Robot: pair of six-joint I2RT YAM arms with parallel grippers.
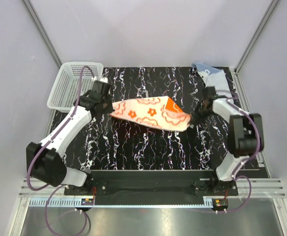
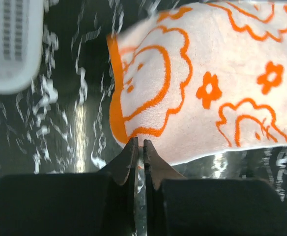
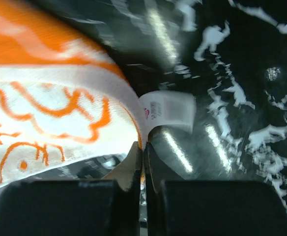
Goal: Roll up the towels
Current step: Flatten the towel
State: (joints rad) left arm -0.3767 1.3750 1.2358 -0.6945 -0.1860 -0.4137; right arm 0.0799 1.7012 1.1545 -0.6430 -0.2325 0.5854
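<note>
The orange towel point(image 1: 151, 113), its pale side with orange cartoon outlines showing, hangs stretched between both arms above the black marbled table point(image 1: 148, 147). My left gripper point(image 1: 105, 104) is shut on the towel's left edge; in the left wrist view the cloth point(image 2: 207, 83) is pinched between the closed fingertips point(image 2: 139, 143). On the right, my right gripper point(image 1: 193, 117) is shut on the towel's right corner point(image 3: 50, 113), beside its white care label point(image 3: 167, 112), at the fingertips point(image 3: 142, 146). The light blue towel point(image 1: 213, 76) lies crumpled at the table's back right corner.
A white mesh basket point(image 1: 74, 83) stands at the back left of the table, close behind the left arm; its rim point(image 2: 11, 44) shows in the left wrist view. White walls and metal frame posts enclose the table.
</note>
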